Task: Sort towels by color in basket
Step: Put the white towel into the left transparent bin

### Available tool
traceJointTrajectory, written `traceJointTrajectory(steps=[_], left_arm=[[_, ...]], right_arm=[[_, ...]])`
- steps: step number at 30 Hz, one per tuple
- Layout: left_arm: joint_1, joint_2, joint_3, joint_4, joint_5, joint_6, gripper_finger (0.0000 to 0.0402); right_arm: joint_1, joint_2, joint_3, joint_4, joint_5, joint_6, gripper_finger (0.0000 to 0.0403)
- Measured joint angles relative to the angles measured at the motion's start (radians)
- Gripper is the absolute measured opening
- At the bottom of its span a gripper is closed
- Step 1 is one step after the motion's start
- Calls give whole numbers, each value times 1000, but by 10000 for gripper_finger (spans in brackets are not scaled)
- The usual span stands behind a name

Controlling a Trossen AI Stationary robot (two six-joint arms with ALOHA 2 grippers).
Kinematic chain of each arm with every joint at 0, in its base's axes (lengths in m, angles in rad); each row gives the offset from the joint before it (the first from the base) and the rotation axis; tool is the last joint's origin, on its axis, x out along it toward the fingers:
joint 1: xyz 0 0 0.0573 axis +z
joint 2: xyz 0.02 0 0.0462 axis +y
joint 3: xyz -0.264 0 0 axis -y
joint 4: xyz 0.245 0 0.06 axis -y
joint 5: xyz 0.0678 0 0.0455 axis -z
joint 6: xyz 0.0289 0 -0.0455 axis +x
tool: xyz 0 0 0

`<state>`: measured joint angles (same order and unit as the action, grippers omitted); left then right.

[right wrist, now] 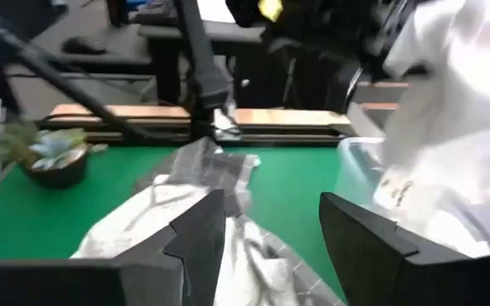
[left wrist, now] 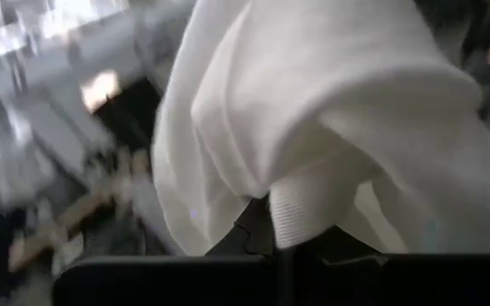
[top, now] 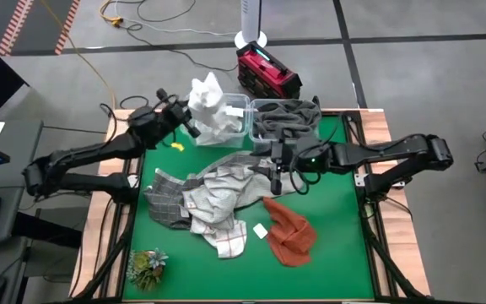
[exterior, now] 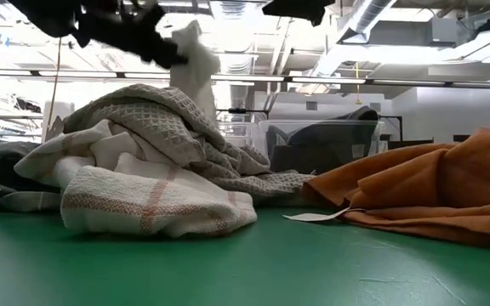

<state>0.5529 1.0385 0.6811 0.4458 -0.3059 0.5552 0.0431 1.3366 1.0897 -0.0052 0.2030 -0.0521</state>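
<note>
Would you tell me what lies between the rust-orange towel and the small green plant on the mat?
In the high view, a white towel with thin checked lines lies between the rust-orange towel and the small green plant, with bare green mat on either side.

The table mat (top: 327,253) is green. On it, the checked towels (top: 218,198) are grey and white, one with reddish lines. Beside them lies the rust orange towel (top: 289,230). The white towel (top: 209,105) is plain, the dark grey towels (top: 287,118) are plain too.

Towel heap (top: 209,198) blocks centre; front mat (top: 327,270) free
</note>
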Motion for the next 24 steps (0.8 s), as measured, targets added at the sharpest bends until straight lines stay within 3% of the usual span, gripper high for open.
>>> traceJointTrajectory(steps=[6, 10, 16, 20, 24], left_arm=[[84, 99, 149, -269, -9, -130, 1], [87, 185, 292, -473, 102, -153, 0], [87, 364, 482, -793, 176, -127, 0], [108, 452, 553, -892, 270, -143, 0], [137, 531, 596, -930, 279, -185, 0]], right_arm=[[-10, 10, -7, 16, 20, -5, 219], [-21, 11, -36, 26, 21, -8, 219], [-44, 9, -35, -8, 21, -8, 219], [-44, 9, -35, -59, 21, -8, 219], [-44, 10, -35, -131, 21, -8, 219]])
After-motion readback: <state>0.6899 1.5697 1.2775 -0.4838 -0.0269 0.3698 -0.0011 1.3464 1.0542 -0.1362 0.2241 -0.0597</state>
